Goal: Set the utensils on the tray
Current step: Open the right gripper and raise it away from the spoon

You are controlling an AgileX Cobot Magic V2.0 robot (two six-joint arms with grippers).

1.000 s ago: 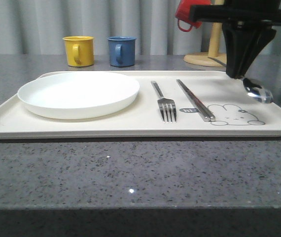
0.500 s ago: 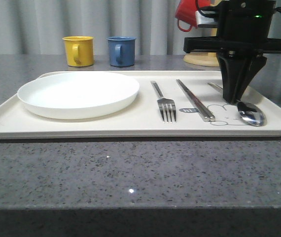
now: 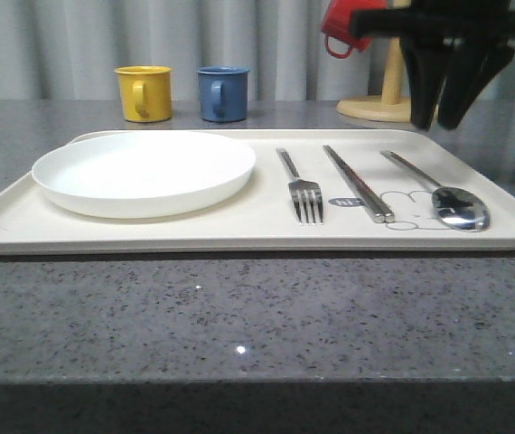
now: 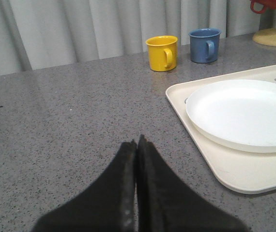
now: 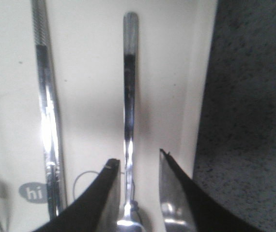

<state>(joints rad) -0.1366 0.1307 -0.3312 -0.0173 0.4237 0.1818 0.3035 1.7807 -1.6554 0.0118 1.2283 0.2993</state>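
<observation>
The spoon (image 3: 438,194) is now released and lies flat on the tray (image 3: 239,231), beside the chopsticks (image 3: 357,181) and fork (image 3: 299,188). The right gripper (image 3: 456,90) has been lifted above it, parted and empty. All utensils seem placed, so the task looks nearly finished.

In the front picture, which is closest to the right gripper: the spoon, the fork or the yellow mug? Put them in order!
From the right gripper, nearest first:
1. Spoon, on the tray just below it.
2. Fork, mid-tray, further left.
3. Yellow mug, behind the tray, far left.
</observation>
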